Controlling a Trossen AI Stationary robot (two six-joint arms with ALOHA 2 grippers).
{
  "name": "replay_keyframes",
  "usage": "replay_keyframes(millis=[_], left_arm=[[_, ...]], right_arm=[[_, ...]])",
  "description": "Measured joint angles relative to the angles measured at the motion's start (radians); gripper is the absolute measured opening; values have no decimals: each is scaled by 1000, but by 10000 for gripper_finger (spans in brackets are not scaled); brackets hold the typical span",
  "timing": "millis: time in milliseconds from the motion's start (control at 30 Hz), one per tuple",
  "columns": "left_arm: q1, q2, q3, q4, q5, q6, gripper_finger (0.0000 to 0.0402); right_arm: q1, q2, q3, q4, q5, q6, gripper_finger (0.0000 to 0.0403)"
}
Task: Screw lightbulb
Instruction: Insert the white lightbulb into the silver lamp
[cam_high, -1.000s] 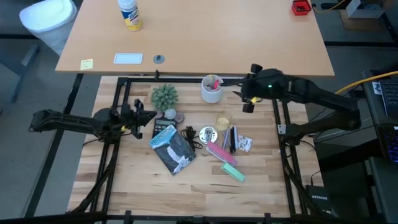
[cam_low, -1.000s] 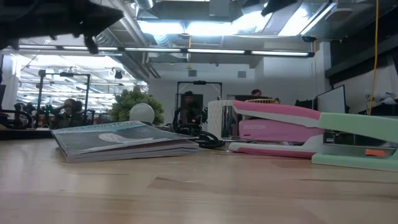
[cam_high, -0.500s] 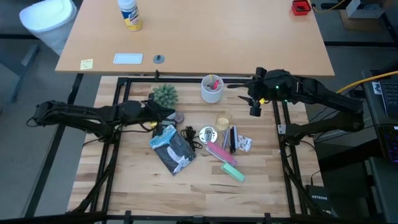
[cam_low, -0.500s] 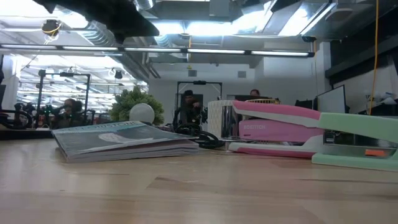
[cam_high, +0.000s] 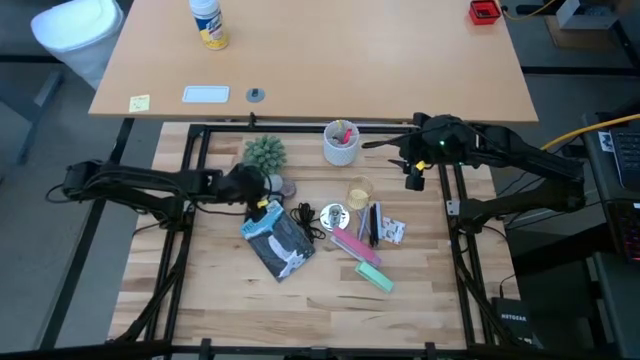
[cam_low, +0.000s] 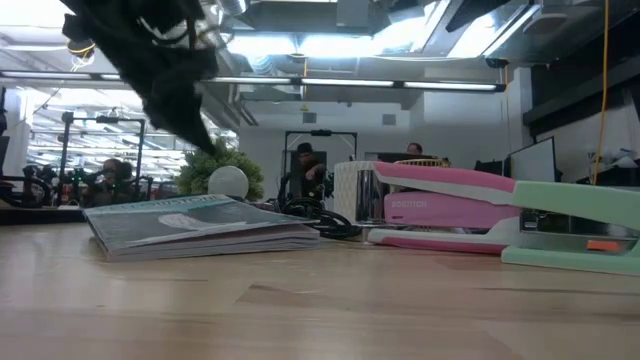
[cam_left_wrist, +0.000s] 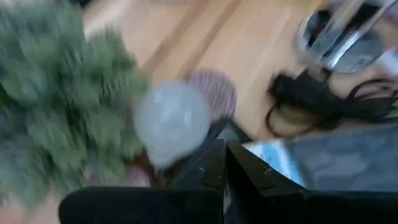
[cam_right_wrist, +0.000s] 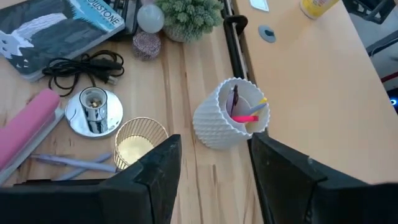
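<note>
The small round white lightbulb (cam_left_wrist: 172, 121) rests on the table beside a small green plant (cam_high: 264, 153) and a glittery purple disc (cam_right_wrist: 147, 45). It also shows in the low view (cam_low: 228, 182) and the right wrist view (cam_right_wrist: 150, 17). A chrome socket base (cam_high: 333, 214) with a thin black cord (cam_high: 303, 215) lies to its right. My left gripper (cam_left_wrist: 224, 165) is shut, tilted down, just short of the bulb. My right gripper (cam_right_wrist: 214, 168) is open above the table's far right, near the white cup (cam_right_wrist: 233, 115).
A book (cam_high: 277, 235) lies just in front of the bulb. An amber glass (cam_high: 359, 192), pens, a pink stapler (cam_high: 352, 245) and a green stapler (cam_high: 375, 277) lie at mid-table. A black frame rail (cam_high: 300, 127) runs along the far edge.
My left gripper has gone toward the table's right, tipped downward and come down close to the lightbulb. My right gripper has shifted slightly toward the table's right edge. The bulb has stayed where it was.
</note>
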Motion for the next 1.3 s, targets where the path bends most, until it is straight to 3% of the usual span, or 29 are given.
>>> replay_keyframes(millis=[133,433,833,1000,1300], left_arm=[[15,74,0,-4,2,-95,4],[39,210,0,-15,14,-141,4],[39,214,0,14,32,-103,4],[45,214,1,5,31,-159,4],[45,214,141,-202,32,-93,4]], right_arm=[[0,0,0,0,0,0,200],[0,0,0,0,0,0,200],[0,0,0,0,0,0,200],[0,0,0,0,0,-1,200],[0,0,0,0,0,-1,200]])
